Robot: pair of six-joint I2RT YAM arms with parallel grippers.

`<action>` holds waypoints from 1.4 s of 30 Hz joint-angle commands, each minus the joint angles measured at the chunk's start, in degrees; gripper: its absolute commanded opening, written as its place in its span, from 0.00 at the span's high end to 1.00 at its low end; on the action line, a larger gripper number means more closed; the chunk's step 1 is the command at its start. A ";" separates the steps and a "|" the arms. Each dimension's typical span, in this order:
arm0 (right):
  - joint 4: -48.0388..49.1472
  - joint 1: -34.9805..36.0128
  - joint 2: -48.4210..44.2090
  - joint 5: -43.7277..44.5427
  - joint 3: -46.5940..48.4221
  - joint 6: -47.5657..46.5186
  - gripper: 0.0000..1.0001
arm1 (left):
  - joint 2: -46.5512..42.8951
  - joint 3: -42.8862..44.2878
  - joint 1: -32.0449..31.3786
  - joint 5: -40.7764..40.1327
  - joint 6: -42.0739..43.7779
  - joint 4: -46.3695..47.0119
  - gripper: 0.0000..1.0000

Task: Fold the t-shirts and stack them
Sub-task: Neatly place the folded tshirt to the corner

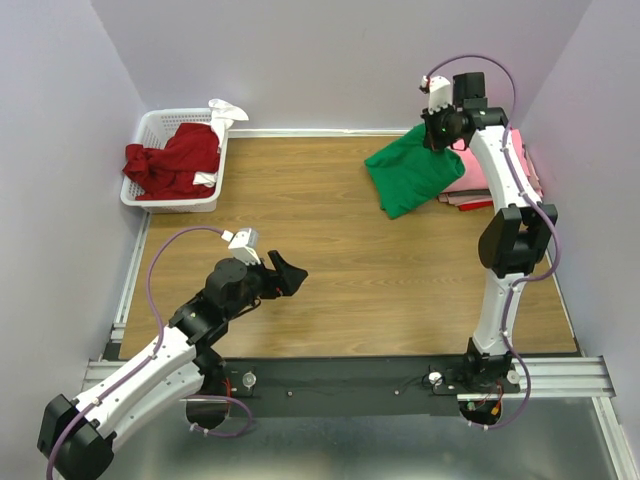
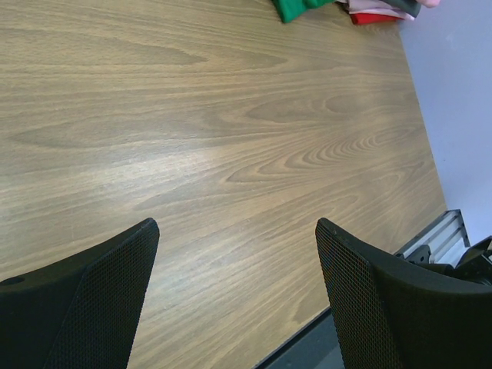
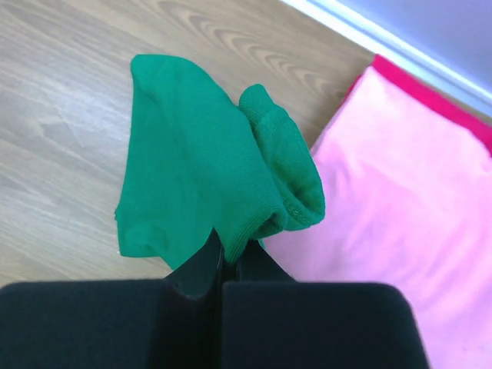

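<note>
1. Across the whole workspace, you have a wooden table (image 1: 340,260) with pale walls on three sides, and your two arms are bolted at its near edge.
2. At the far left corner sits a white basket (image 1: 146,128). A crumpled dark red t-shirt (image 1: 180,155) lies in it and spills over its rim. A white cloth (image 1: 225,108) hangs on the basket's far right corner.
3. At the far right, a flat stack of pink t-shirts (image 1: 472,180) lies against the wall, with a red layer showing at its edges. Your right wrist camera shows the pink top layer (image 3: 400,200) smooth and flat.
4. The green t-shirt (image 1: 412,175) is folded and hangs at the stack's left edge, partly over the pink and partly over bare wood. Your cameras do not show whether its lower end touches the table.
5. Your right gripper (image 1: 440,135) reaches out over the far right. Its jaws are pinched tight on the upper edge of the green t-shirt (image 3: 200,177), which droops from the fingertips (image 3: 201,265).
6. Your left gripper (image 1: 290,275) hovers over bare wood near the table's middle, well apart from every shirt. Its jaws are spread wide and hold nothing, and the wood grain shows between the two fingers (image 2: 115,269).
</note>
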 commanded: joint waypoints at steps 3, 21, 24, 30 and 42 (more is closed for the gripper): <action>1.66 -0.33 -1.52 6.19 4.55 -0.97 1.00 | 0.16 -0.59 0.45 -0.19 1.53 1.86 0.10; 2.10 -3.32 -7.76 9.10 5.08 -1.41 1.00 | 0.16 -0.85 0.45 0.16 1.80 2.47 0.10; 2.18 -3.76 -8.55 9.36 4.90 -1.50 1.00 | 0.25 -0.85 0.54 0.16 1.80 2.47 0.10; 2.18 -5.51 -9.70 9.45 4.55 -1.76 1.00 | 0.16 -0.94 0.54 0.07 1.88 2.47 0.10; 3.15 -9.56 -3.30 12.43 7.97 -4.13 1.00 | 0.60 -0.94 0.45 0.34 1.97 2.74 0.10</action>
